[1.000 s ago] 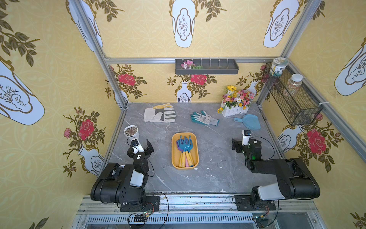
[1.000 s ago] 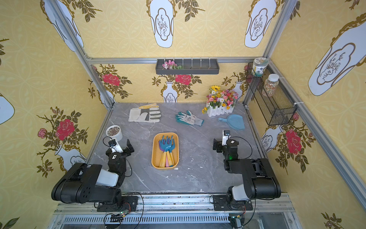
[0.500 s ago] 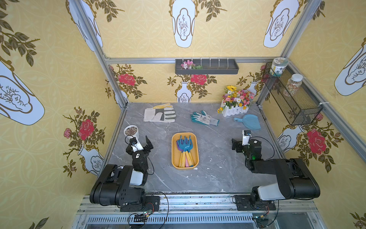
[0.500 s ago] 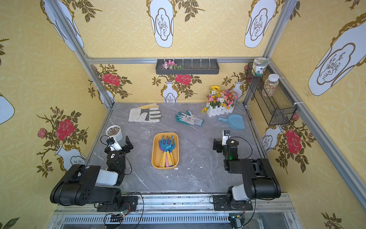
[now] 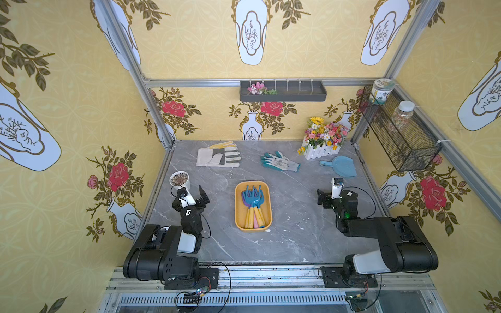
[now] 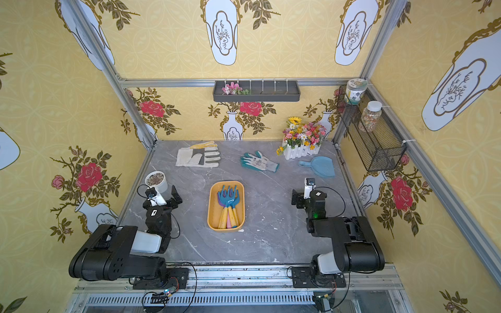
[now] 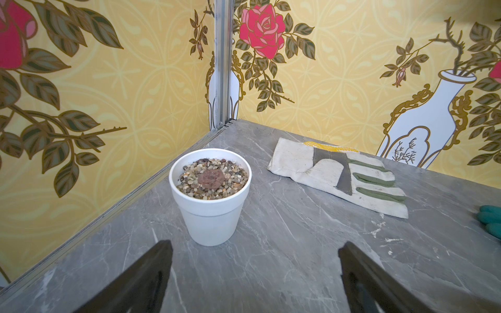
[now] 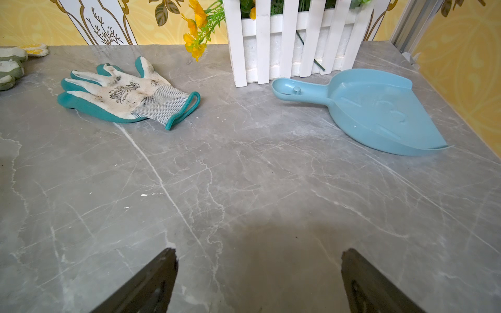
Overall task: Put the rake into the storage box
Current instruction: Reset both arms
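Risks first. The storage box [image 5: 237,208] is shallow and holds a pile of tools [image 5: 248,216], so whatever lies on top sits close to rim height. I reckon a nudge from either arm could tip a handle over the wall. The likely cause is a careless sweep across the box.

Second: the left gripper [image 7: 254,252] is parked on the box's left side with the white pot [image 7: 210,195] right in front of its jaws, not touching. A forward move there knocks the pot over.

Third: if I had to re-grasp, the heads in the box overlap. Tines could snag a neighbour and drag it out.

The rake [image 5: 259,193] is inside the box, lying flat. Its blue tined head is at the box's far end and its yellow handle runs to the near end. Two blue tined heads sit side by side, and from above I can't say for sure which is the rake proper. Nothing hangs over the rim in both top views, so placement looks done to me.

Left jaws are spread wide with nothing between them. The right gripper [image 8: 260,252], on the box's right side, is the same: jaws apart, only bare tabletop [image 8: 244,176] between them.
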`<move>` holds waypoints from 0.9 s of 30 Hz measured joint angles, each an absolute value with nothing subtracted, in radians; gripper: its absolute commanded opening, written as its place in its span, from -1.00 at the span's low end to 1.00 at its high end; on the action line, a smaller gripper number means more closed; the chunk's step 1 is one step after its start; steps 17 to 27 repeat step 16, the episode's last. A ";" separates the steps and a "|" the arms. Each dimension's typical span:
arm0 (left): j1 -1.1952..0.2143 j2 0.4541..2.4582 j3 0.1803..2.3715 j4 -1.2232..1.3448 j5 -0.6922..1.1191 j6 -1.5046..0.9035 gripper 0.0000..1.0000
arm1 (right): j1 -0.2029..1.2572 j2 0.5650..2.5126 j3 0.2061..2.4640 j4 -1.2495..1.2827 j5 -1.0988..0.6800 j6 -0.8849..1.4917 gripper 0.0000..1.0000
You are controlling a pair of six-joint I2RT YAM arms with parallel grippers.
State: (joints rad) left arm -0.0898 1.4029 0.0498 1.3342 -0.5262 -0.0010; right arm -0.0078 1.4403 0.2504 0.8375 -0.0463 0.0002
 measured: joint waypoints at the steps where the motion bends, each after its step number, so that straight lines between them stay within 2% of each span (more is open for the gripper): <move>1: -0.089 1.403 0.050 1.334 -0.523 -0.001 1.00 | -0.008 1.440 0.250 0.838 -0.046 0.000 0.94; 27: -0.070 1.398 0.059 1.308 -0.497 -0.012 1.00 | -0.009 1.452 0.264 0.836 -0.047 0.001 0.94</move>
